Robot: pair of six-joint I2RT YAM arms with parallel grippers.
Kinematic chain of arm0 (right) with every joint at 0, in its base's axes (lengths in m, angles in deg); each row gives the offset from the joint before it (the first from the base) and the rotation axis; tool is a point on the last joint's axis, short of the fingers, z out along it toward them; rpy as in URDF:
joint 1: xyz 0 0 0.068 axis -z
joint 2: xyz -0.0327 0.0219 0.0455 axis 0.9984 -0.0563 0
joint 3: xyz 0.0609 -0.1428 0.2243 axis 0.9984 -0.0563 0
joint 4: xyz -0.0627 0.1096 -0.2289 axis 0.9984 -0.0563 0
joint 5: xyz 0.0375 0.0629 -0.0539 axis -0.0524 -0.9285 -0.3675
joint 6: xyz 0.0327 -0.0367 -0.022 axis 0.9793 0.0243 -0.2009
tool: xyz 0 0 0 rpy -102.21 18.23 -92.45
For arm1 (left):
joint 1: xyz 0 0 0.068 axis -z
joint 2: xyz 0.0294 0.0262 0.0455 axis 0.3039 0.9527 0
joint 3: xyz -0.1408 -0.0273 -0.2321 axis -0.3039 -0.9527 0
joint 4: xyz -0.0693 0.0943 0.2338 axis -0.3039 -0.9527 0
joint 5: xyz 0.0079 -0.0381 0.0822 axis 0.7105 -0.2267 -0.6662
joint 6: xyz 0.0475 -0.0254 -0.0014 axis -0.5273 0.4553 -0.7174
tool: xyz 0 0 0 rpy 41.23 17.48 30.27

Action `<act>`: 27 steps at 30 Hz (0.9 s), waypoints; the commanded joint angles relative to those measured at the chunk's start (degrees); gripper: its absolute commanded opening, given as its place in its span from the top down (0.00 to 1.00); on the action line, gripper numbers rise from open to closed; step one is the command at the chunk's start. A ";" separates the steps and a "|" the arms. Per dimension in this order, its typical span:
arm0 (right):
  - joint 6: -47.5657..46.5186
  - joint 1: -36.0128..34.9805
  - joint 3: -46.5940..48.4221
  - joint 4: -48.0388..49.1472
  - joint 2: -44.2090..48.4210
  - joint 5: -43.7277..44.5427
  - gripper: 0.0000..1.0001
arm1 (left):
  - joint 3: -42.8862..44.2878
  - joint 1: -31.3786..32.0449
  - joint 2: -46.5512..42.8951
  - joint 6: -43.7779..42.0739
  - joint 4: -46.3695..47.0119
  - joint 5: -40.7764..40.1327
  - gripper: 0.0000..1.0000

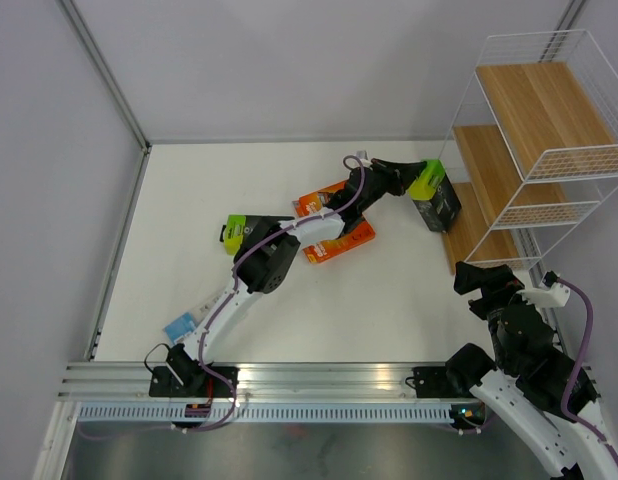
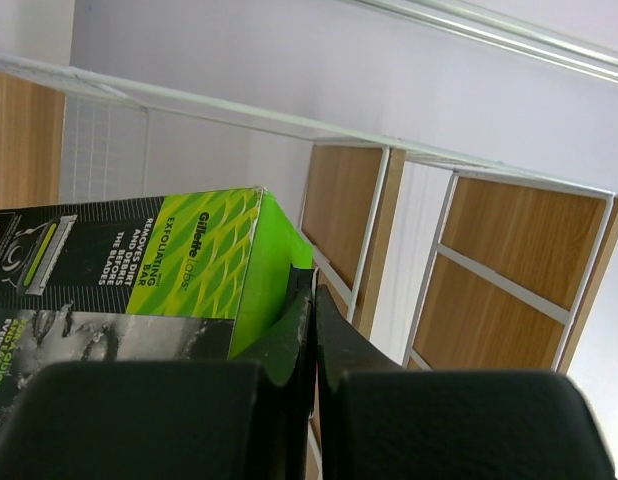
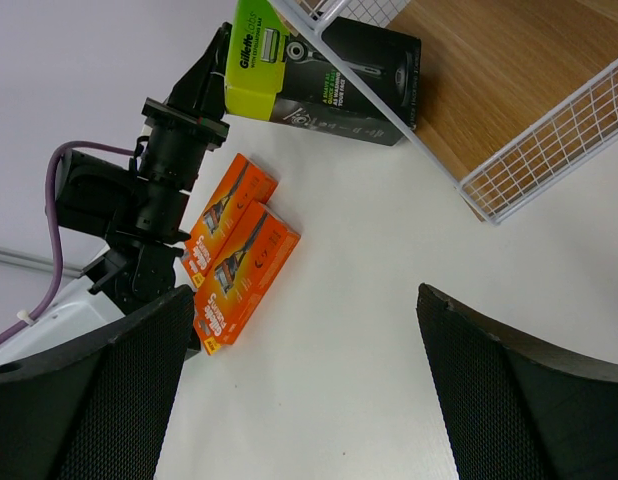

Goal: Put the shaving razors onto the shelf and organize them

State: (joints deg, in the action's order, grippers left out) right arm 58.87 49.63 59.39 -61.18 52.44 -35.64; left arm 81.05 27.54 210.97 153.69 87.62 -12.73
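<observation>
My left gripper (image 1: 414,180) is shut, empty, against the lime-green end of a black and lime razor pack (image 1: 436,198). The pack's black end reaches over the lowest tier of the shelf (image 1: 534,150). In the left wrist view the pack (image 2: 204,265) is left of the shut gripper (image 2: 315,295), with the shelf (image 2: 519,240) beyond. Two orange packs (image 1: 334,228) lie side by side mid-table. A second black and lime pack (image 1: 232,232) lies partly under the left arm. The blue blister pack (image 1: 179,326) lies at the near left. My right gripper (image 1: 479,280) is open and empty.
The right wrist view shows the pack at my left gripper, the orange packs (image 3: 239,255), the shelf's wire front (image 3: 549,140) and my open right gripper (image 3: 304,295) over bare table. A metal rail (image 1: 289,380) runs along the near edge. Walls close the left and back.
</observation>
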 commanded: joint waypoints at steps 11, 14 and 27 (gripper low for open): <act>-0.88 -0.03 0.74 -0.21 -0.68 0.12 0.02 | 2.00 2.49 -3.44 6.06 8.05 2.75 0.98; -0.97 -0.03 0.83 -0.21 -0.68 0.04 0.02 | 1.13 2.58 -4.40 8.08 9.19 3.10 0.98; -0.88 -0.03 0.83 -0.04 -0.94 0.21 0.02 | -2.92 3.46 -8.80 11.34 11.48 -0.85 0.98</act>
State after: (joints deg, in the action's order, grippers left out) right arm 58.85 49.63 59.39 -61.20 52.18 -35.64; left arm 77.16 30.18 208.32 158.06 92.08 -11.38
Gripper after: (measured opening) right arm 0.979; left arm 0.025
